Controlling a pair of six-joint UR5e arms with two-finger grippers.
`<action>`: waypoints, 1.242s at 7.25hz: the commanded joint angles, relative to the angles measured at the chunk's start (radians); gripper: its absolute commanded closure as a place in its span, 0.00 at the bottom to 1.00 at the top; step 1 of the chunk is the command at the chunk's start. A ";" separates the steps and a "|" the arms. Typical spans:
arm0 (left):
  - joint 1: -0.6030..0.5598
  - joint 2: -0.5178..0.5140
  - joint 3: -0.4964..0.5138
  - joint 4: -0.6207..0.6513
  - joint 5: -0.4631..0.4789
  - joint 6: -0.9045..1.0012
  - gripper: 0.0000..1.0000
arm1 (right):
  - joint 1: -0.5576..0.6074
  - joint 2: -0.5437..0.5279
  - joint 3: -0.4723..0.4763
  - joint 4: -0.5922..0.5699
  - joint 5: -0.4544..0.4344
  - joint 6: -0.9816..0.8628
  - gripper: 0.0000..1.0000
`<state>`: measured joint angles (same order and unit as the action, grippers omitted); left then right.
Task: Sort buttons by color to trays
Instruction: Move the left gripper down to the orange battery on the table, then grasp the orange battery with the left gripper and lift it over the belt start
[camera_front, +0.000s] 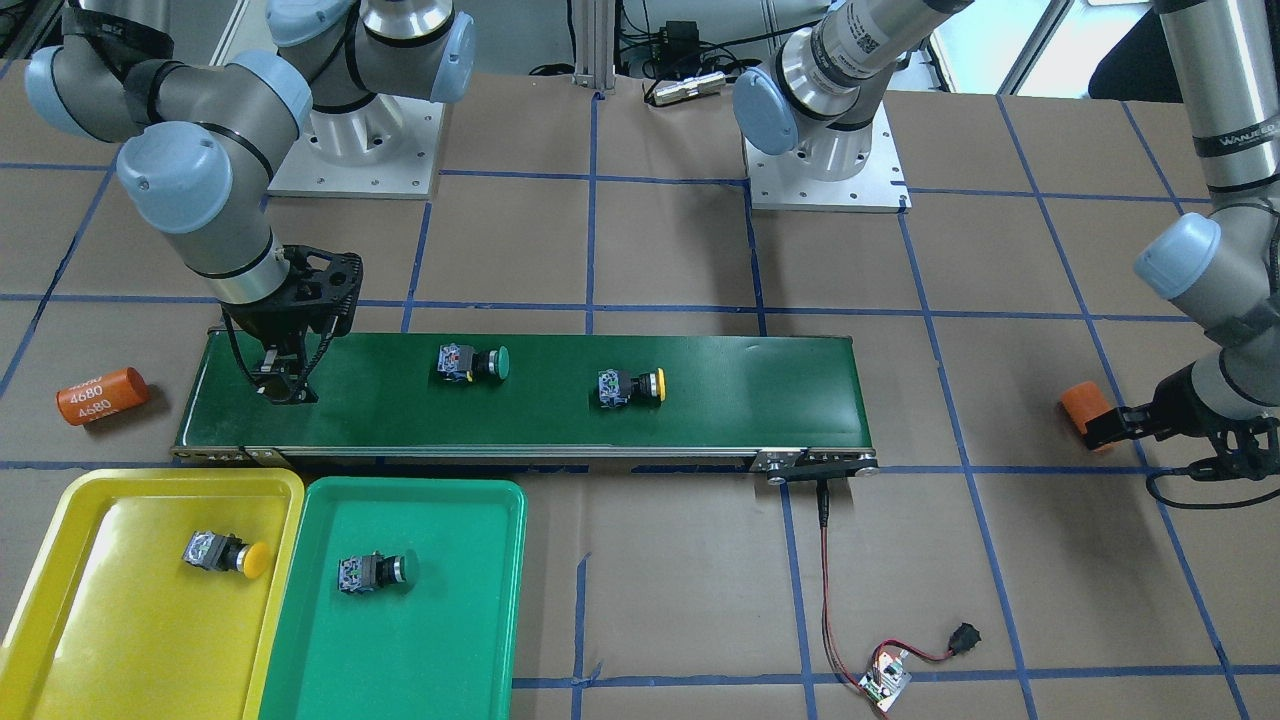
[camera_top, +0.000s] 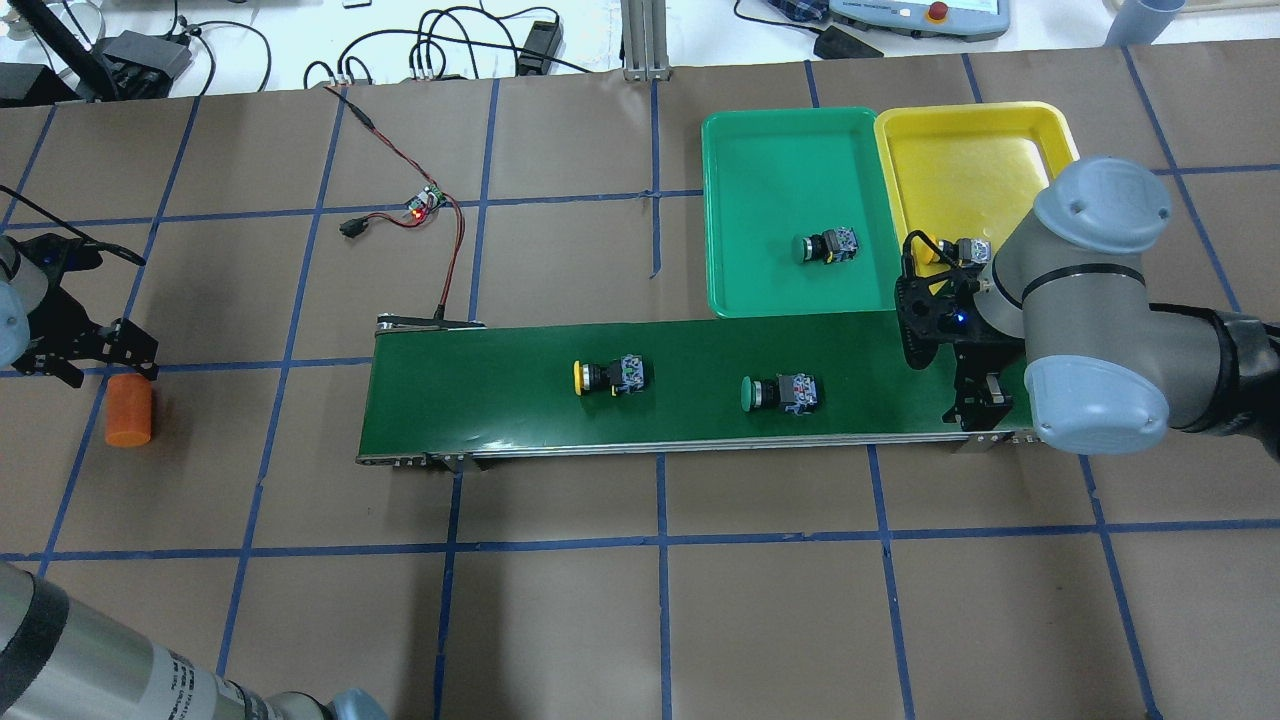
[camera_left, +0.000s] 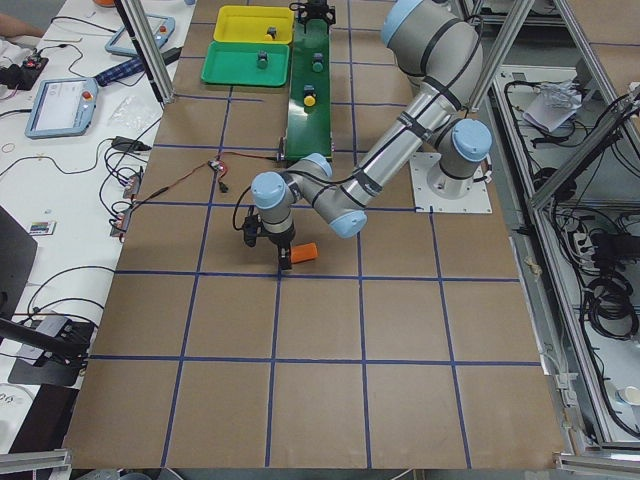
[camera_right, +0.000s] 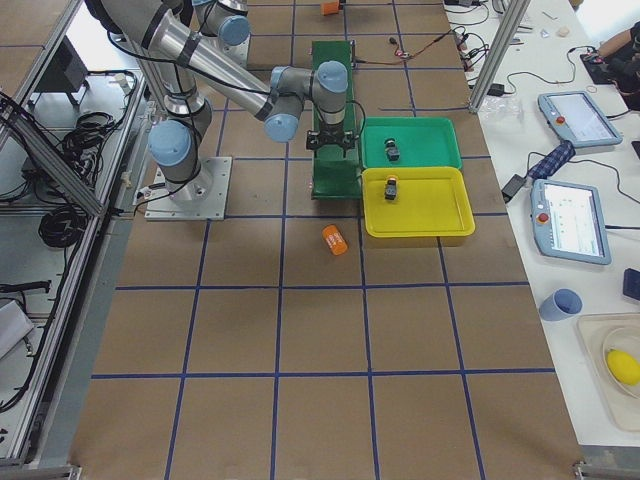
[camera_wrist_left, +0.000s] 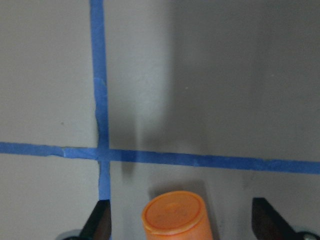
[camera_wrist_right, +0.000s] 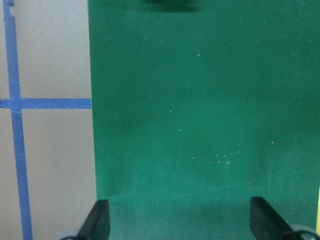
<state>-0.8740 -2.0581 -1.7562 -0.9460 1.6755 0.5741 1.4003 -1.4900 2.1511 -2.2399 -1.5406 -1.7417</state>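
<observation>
Exterior front-facing view: we see 2 buttons lying on their sides on the dark green conveyor belt (camera_front: 700, 400). A green-capped button (camera_front: 472, 363) lies near the middle, and a yellow-capped button (camera_front: 632, 386) lies beside it, a little apart. The other 2 are in trays. A second yellow button (camera_front: 225, 553) lies in the yellow tray (camera_front: 130, 640), and a second green button (camera_front: 372, 572) lies in the green tray (camera_front: 420, 640). The 2 trays sit side by side, touching, just beside the belt's end.

The right gripper (camera_front: 283, 392) hangs over that same end of the belt. In its wrist view the fingers (camera_wrist_right: 100, 222) are spread wide, with only bare belt between them.

The left gripper (camera_front: 1105, 428) is low over the table, well apart from the belt. Its wrist view shows the fingers (camera_wrist_left: 102, 220) spread on either side of an orange cylinder (camera_wrist_left: 175, 215), with a gap on both sides.

A second orange cylinder (camera_front: 100, 395), marked 4680, lies on the paper beyond the belt's tray end. A small circuit board (camera_front: 885, 680) with red and black wires sits near the belt's other end.
</observation>
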 joint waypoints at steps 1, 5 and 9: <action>0.007 0.021 -0.016 -0.081 -0.008 -0.004 0.10 | 0.000 0.002 0.004 0.000 0.001 -0.002 0.00; -0.019 0.024 -0.011 -0.106 -0.008 0.012 1.00 | 0.000 0.005 0.000 0.000 -0.003 -0.007 0.00; -0.303 0.198 0.168 -0.511 -0.017 0.291 1.00 | 0.028 0.004 -0.002 0.000 -0.001 0.031 0.00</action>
<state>-1.0563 -1.9155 -1.6315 -1.3450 1.6664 0.6988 1.4189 -1.4885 2.1497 -2.2392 -1.5417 -1.7218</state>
